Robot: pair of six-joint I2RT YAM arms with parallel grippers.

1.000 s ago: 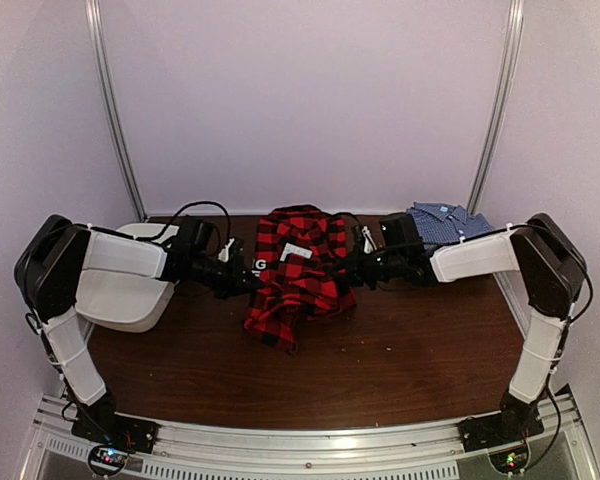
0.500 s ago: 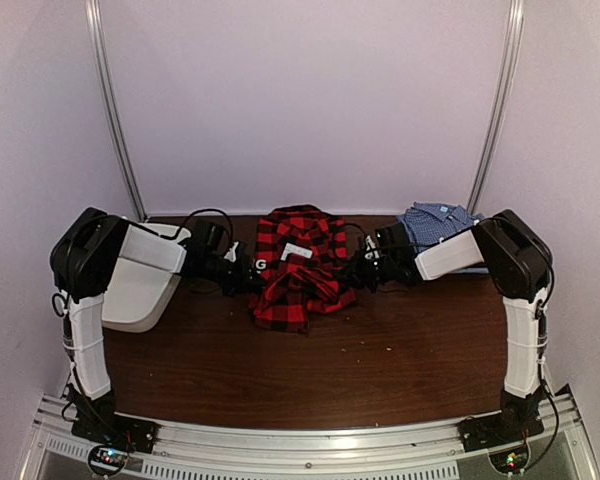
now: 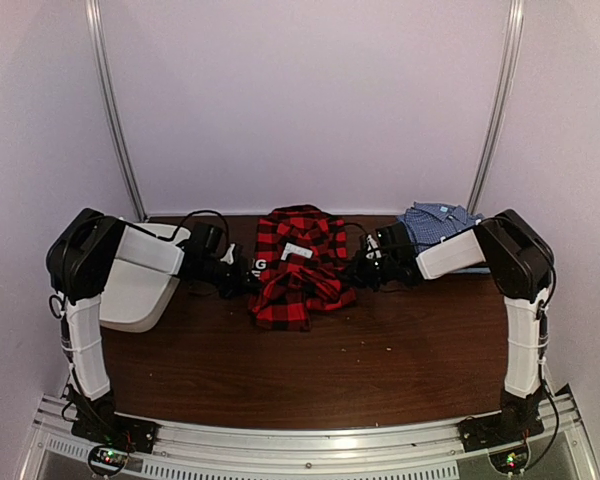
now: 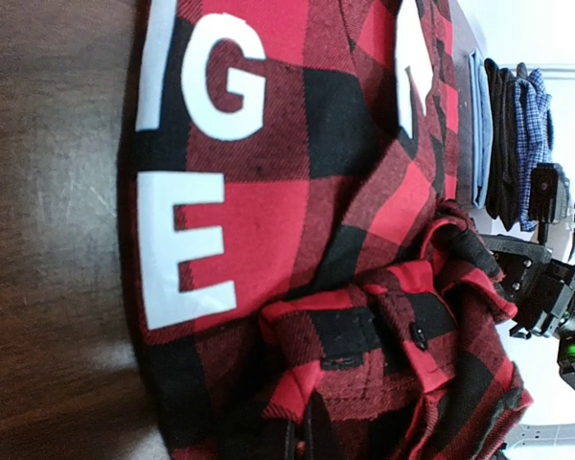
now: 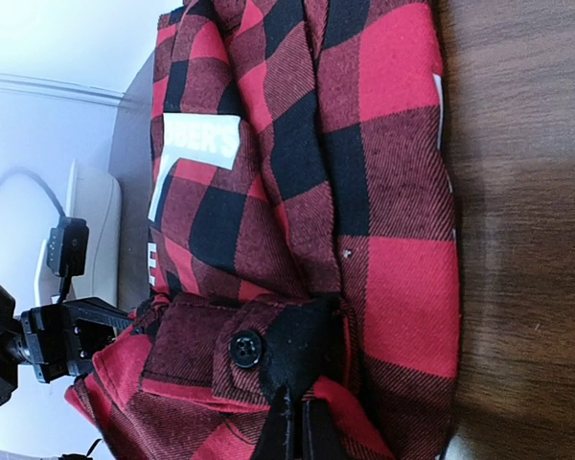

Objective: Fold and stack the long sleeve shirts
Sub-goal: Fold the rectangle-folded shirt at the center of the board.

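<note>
The red-and-black plaid shirt lies bunched at the back middle of the table, white letters on its left part. My left gripper is at its left edge, shut on a fold of plaid cloth. My right gripper is at its right edge, shut on a buttoned cuff. The near part of the shirt is doubled over onto itself between the two grippers. The blue-and-white check shirt lies folded at the back right, also seen in the left wrist view.
A white plastic tub stands at the left under my left arm, also in the right wrist view. The brown table stretches in front. Upright metal rails stand at the back corners.
Both grippers have stayed at about the same spot, while the plaid shirt's near end has shifted slightly. Little has moved in the last half second.
</note>
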